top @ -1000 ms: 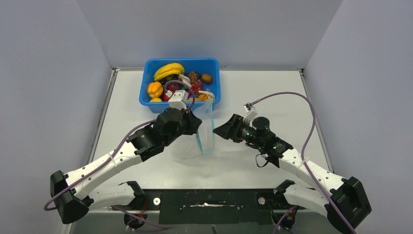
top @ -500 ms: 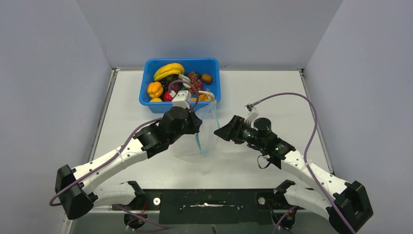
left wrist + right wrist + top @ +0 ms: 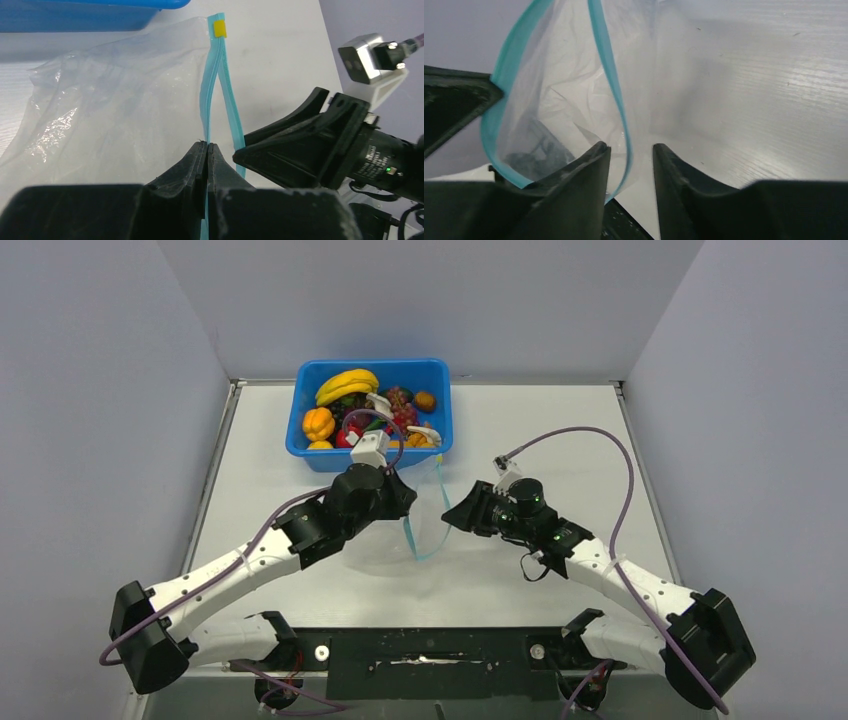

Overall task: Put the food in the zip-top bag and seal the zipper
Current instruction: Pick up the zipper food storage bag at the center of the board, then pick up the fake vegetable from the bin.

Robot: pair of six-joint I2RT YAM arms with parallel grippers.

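The clear zip-top bag (image 3: 385,540) is mid-table with its mouth held up. Its teal zipper (image 3: 409,533) is parted into two lips. My left gripper (image 3: 406,503) is shut on the near lip, seen pinched between its fingers in the left wrist view (image 3: 207,146). My right gripper (image 3: 448,517) is open, and the other lip (image 3: 623,125) passes between its fingers (image 3: 599,160) without being pinched. A yellow slider tab (image 3: 218,28) sits at the zipper's far end. The food stays in the blue tub: banana bunch (image 3: 347,385), grapes (image 3: 400,405), an orange piece (image 3: 318,424).
The blue tub (image 3: 443,380) stands at the back, just behind the bag's far end. Grey walls close in the table on the left, back and right. The right gripper's black body (image 3: 310,150) sits close beside my left fingers.
The right gripper has moved down a little at the bag's mouth, its fingers now straddling one lip. The bag's mouth has bowed open wider. The left gripper keeps its hold.
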